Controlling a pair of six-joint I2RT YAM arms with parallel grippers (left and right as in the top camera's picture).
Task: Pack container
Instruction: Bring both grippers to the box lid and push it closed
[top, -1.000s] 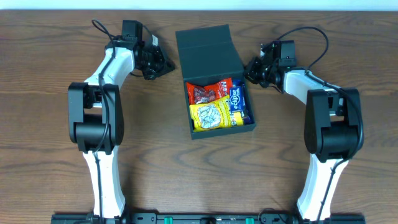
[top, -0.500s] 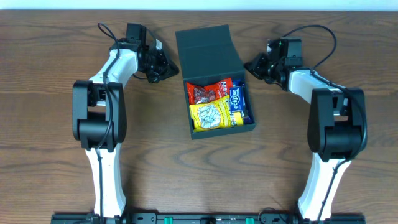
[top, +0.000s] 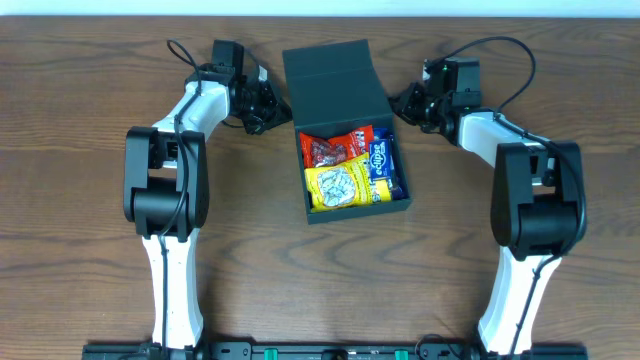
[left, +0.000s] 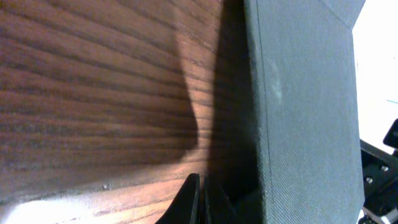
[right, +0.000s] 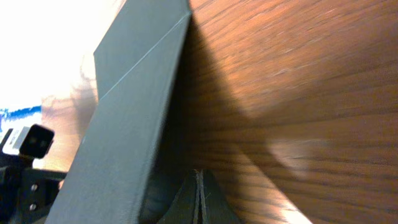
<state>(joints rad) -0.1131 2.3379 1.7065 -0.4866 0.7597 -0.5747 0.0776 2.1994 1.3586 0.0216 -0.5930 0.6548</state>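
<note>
The dark green container (top: 357, 212) sits mid-table with its flip lid (top: 333, 84) standing open behind it. Inside lie a red snack pack (top: 335, 148), a yellow one (top: 342, 185) and a blue one (top: 384, 164). My left gripper (top: 275, 108) is shut and empty, right at the lid's left edge; the lid's side (left: 305, 106) fills the right part of its wrist view, fingertips (left: 201, 180) pressed together. My right gripper (top: 400, 103) is shut and empty at the lid's right edge; the lid (right: 130, 106) shows beside its closed tips (right: 199, 175).
Brown wooden tabletop (top: 90, 200) all around. Black cables loop behind both wrists near the table's far edge (top: 500, 50).
Both grippers have moved inward toward the open lid, the left one rightward and the right one slightly leftward. The container and snacks have not moved.
</note>
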